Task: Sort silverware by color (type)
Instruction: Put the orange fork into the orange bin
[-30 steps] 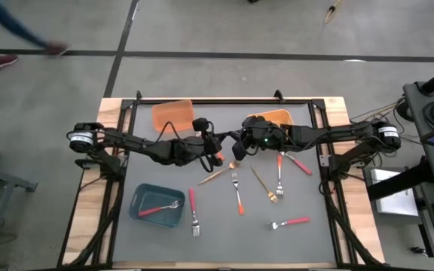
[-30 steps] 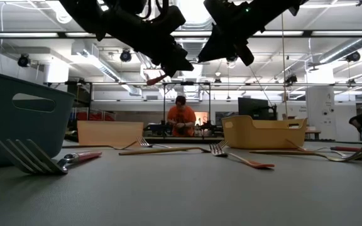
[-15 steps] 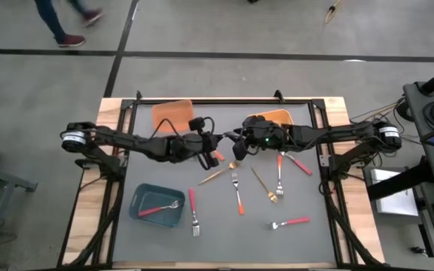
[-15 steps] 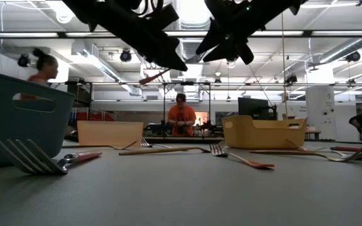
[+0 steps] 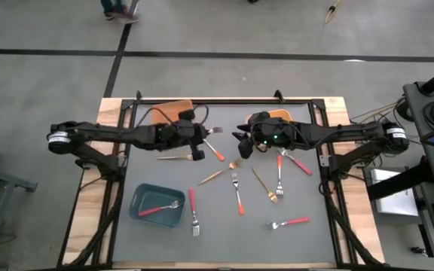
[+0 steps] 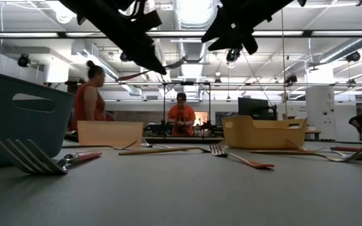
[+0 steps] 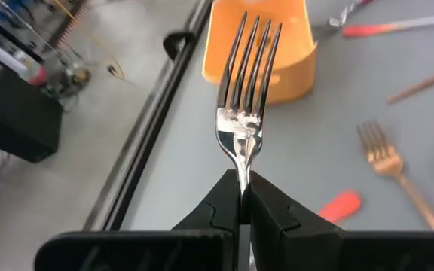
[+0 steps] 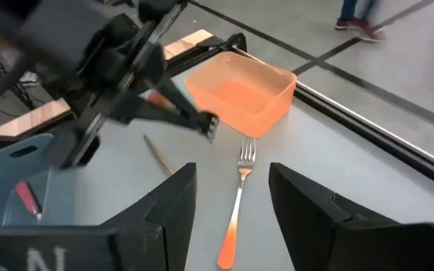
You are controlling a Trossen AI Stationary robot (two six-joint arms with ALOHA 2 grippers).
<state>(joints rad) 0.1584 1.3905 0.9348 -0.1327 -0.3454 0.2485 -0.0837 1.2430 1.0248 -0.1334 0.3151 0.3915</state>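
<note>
Gripping a fork (image 7: 246, 90), the left hand (image 7: 241, 197) leaves its handle showing.

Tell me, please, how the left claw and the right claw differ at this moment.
The left claw is shut on a fork, pinching it just below the tines; the right claw is open and holds nothing. The left claw hangs by the orange bin, the right claw by the yellow-orange bin. Both hang raised above the table, touching nothing on it.
</note>
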